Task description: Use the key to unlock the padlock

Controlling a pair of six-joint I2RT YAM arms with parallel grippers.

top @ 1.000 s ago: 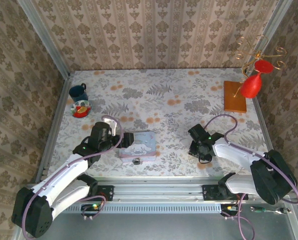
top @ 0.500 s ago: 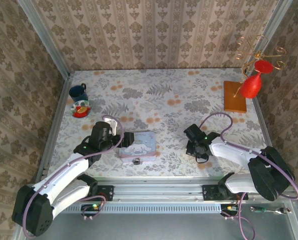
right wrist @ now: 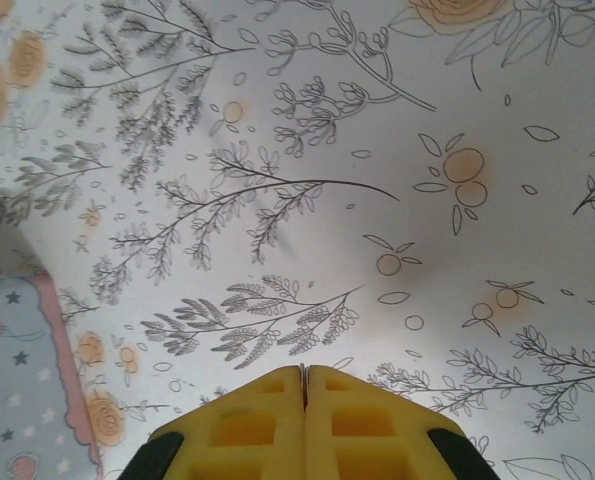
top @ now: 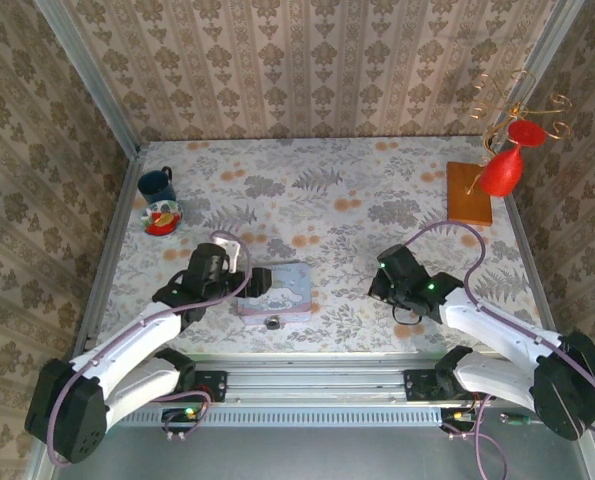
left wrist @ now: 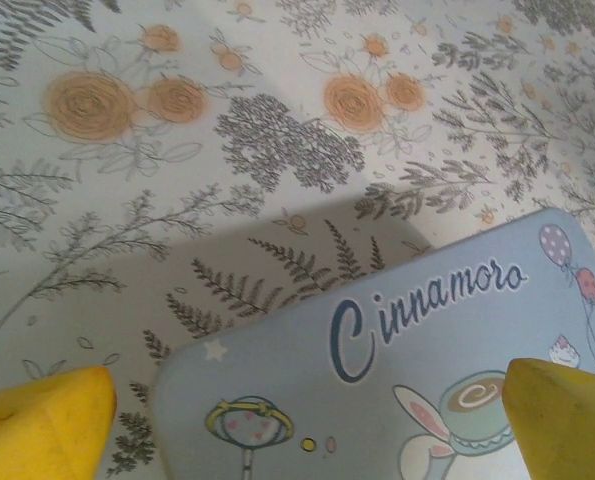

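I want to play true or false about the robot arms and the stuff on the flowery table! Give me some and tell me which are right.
1. The right gripper is squeezed shut. True.
2. The left gripper is squeezed shut too. False: it is wide open, hanging over the tin box.
3. The blue mug stands on the tin box. False: it stands far back on the left, near a small bowl.
4. The padlock sits at the tin box's near edge. True.
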